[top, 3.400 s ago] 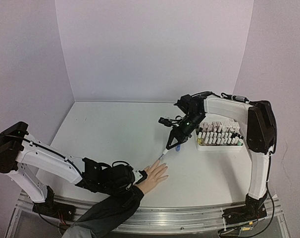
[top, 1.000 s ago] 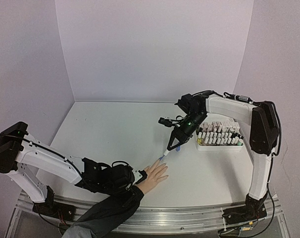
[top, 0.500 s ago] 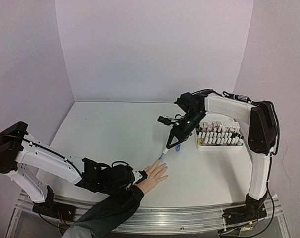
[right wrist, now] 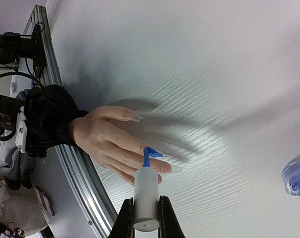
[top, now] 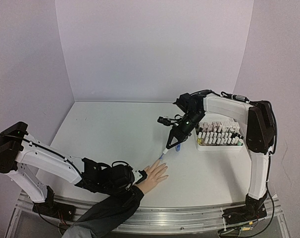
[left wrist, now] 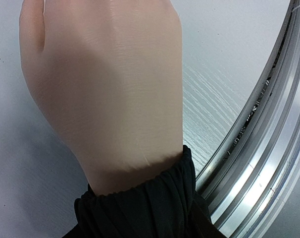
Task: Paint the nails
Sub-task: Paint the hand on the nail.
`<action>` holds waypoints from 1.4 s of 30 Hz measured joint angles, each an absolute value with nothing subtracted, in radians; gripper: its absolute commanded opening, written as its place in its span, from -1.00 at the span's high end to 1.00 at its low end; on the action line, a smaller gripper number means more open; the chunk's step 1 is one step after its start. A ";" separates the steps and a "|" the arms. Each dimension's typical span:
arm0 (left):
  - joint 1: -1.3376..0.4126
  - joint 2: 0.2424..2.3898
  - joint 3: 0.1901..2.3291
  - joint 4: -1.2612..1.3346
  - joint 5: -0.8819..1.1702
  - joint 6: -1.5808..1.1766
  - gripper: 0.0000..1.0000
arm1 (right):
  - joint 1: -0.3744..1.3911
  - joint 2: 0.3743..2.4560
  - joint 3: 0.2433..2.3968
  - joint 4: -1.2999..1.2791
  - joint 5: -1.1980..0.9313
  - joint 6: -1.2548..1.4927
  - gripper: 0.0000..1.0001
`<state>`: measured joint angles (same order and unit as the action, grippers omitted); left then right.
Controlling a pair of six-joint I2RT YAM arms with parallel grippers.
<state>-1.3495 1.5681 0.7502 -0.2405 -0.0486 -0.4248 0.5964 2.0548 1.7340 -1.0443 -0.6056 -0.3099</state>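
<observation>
The right gripper, clenched on a white applicator, sets its bent blue brush at a fingertip of the human hand, which lies flat near the front of the table. The nails sit at the finger ends, tiny targets; the one in plainest view looks bare. The likely slip is polish on skin. It could come from too much downward push splaying the bristles, a sideways drift onto the closely spaced neighbouring fingers, or a twitch of the hand.

The left gripper sits at the wrist beside the dark sleeve; whether it grips cannot be told, so the hand may not be steadied.

An open blue bottle stands near the right arm and could tip if the arm clips it on a return for a dip. Beyond it is a rack of polish bottles. Nothing lies between brush and nails.
</observation>
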 measured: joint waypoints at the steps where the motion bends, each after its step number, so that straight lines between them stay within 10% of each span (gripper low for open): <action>1: -1.349 1.568 0.750 -0.241 -0.049 -0.425 1.00 | 0.596 2.056 1.734 -1.044 -0.606 -0.310 1.00; 42: -1.349 1.564 0.745 -0.233 -0.049 -0.425 1.00 | 0.577 2.062 1.734 -1.045 -0.480 -0.291 1.00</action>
